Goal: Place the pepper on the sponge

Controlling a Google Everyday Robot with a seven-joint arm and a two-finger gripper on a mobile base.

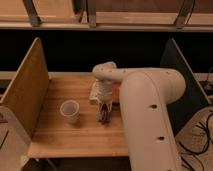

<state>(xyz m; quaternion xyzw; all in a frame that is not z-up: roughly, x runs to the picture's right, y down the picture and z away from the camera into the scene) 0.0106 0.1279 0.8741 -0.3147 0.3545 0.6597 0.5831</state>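
One gripper (104, 111) points down over the table (60, 135), red pepper (104, 115) at its tip, right at the blue sponge (99, 119); whether the pepper is gripped or resting there cannot be told.

Low over the honey-brown wooden desk (60, 137), the cream robot hand (104, 118) is at a small reddish pepper (104, 113) and flat blue-grey sponge (99, 119), near a whitish plastic cup (70, 111).
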